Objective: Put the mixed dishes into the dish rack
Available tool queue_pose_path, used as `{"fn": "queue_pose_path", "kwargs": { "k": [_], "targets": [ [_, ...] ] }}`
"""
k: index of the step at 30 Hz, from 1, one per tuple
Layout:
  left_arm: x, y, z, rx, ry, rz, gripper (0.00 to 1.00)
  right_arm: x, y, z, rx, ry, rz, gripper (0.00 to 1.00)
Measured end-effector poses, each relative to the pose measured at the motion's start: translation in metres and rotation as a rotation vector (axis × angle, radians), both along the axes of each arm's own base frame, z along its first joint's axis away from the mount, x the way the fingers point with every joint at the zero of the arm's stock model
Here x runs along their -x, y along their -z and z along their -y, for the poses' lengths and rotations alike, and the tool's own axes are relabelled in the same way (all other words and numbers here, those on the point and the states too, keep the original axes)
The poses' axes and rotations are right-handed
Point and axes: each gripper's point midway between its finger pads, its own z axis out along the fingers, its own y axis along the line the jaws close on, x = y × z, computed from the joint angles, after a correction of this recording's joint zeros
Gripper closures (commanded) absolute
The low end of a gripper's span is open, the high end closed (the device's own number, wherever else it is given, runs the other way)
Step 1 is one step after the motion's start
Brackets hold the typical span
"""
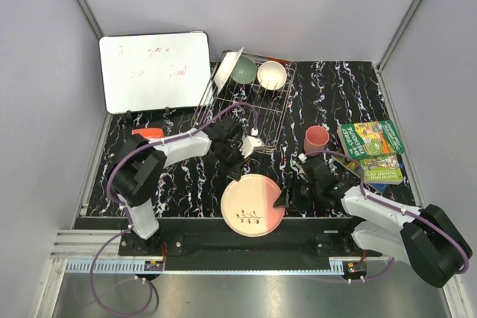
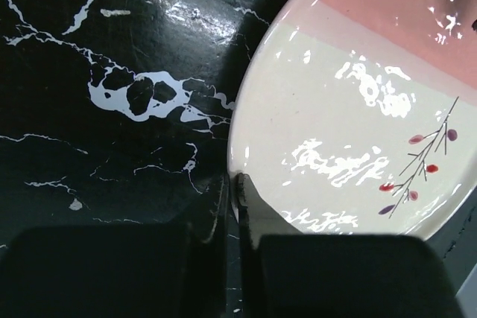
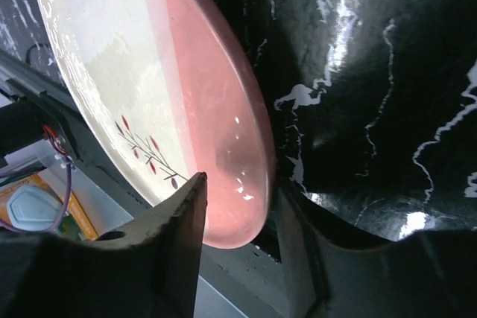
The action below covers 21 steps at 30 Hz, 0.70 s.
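left pincer closed at plate, cream side — right pincer, jaws apart, astride pink rim

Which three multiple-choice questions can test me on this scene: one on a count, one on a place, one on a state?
1. How many bowls sit in the dish rack?
A) one B) two C) four
2. Where is the small pink cup?
A) in the rack B) on the large plate C) on the table, beside the green book
3. How is the right tool?
A) its fingers on either side of the large plate's rim B) shut on the cup C) hanging over the book

Answers: B, only the mint green bowl and the cream bowl are there; C, it stands just left of the book; A, the right wrist view shows the rim between the fingers.
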Motion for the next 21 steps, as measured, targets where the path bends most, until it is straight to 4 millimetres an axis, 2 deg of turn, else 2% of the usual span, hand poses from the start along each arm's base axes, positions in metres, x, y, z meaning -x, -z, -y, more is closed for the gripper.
{"fn": "queue_pose_path", "kwargs": {
  "k": [3, 11, 15, 16, 17, 20, 21],
  "targets": [
    [0.001, -0.010, 0.000, 0.001, 0.007, 0.000, 1.00, -0.001, -0.002, -0.002, -0.015, -0.009, 0.011, 0.48],
    [0.007, -0.060, 0.012, 0.070, 0.047, 0.045, 1.00, -0.010, -0.009, -0.009, -0.048, -0.018, 0.064, 0.48],
    [0.008, -0.061, 0.010, 0.065, 0.047, 0.044, 1.00, -0.011, -0.010, -0.011, -0.056, -0.028, 0.075, 0.53],
    [0.008, -0.061, 0.009, 0.060, 0.046, 0.042, 1.00, -0.012, -0.009, -0.012, -0.058, -0.032, 0.077, 0.56],
    [0.008, -0.061, 0.008, 0.058, 0.046, 0.040, 1.00, -0.012, -0.009, -0.012, -0.061, -0.038, 0.079, 0.72],
    [0.006, -0.056, 0.002, 0.025, 0.044, 0.050, 1.00, -0.006, -0.011, -0.017, -0.098, -0.087, 0.077, 0.97],
    [0.003, -0.052, -0.002, 0.005, 0.041, 0.054, 1.00, -0.001, -0.016, -0.021, -0.133, -0.118, 0.076, 1.00]
  ]
}}
